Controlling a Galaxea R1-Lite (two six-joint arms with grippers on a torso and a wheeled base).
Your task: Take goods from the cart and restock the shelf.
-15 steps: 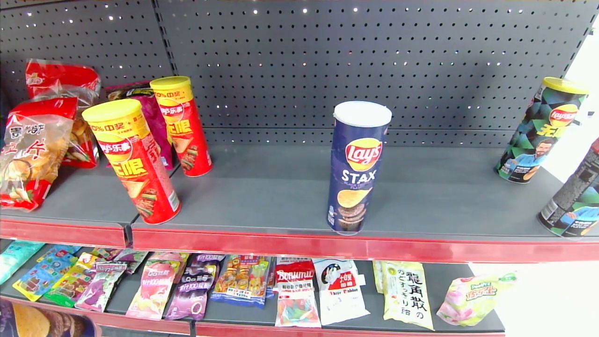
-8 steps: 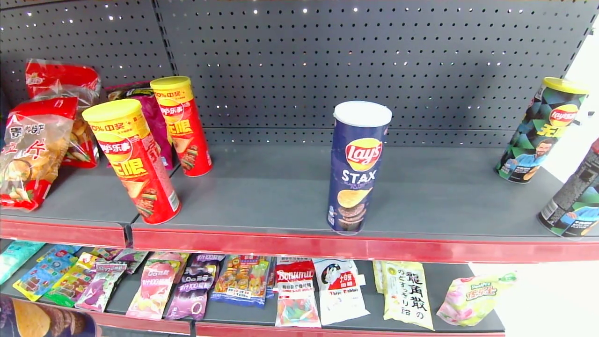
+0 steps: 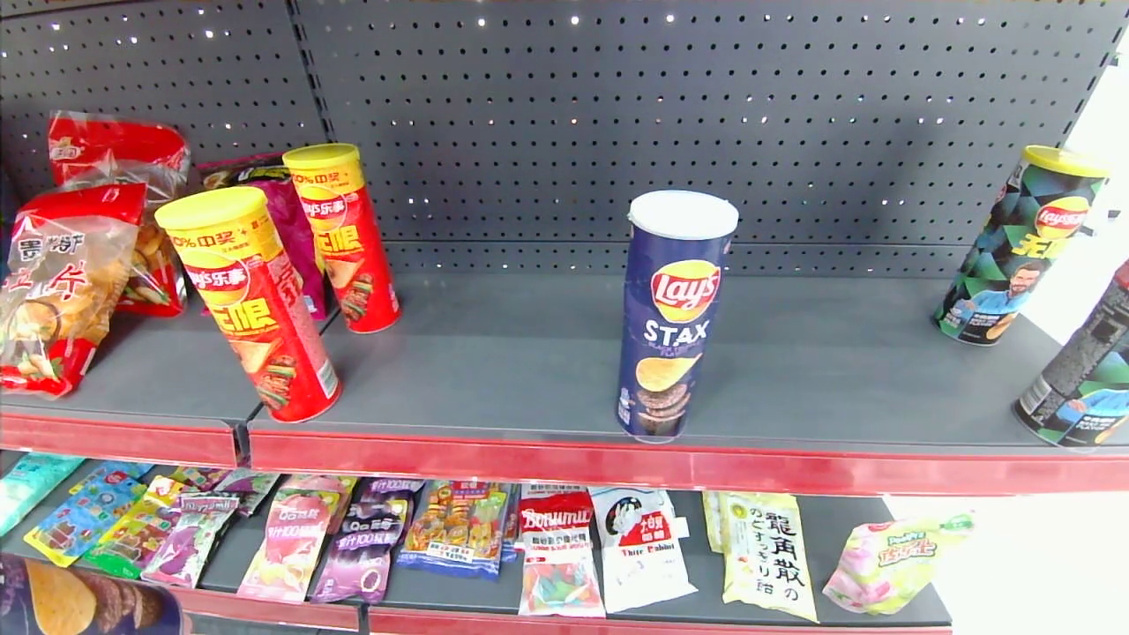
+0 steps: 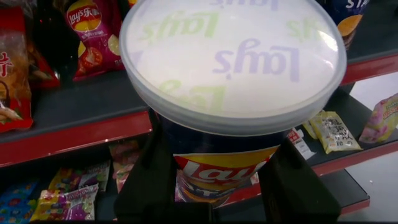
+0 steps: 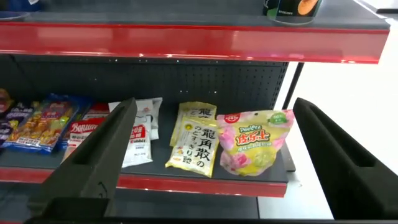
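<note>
Step in hand: bringing stock to the shelf.
Left gripper (image 4: 222,182) jaws closed on blue can (image 4: 233,59); right gripper (image 5: 214,104) wide open, empty. Next: stand can upright on upper shelf (image 3: 494,362).

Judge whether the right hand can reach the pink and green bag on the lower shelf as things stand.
Probably yes: the open, empty right hand faces the pink and green bag, with nothing between them.

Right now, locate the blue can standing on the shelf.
Head view: the blue can stands upright at the front edge of the upper shelf, red cans to its left, patterned cans to its right.
</note>
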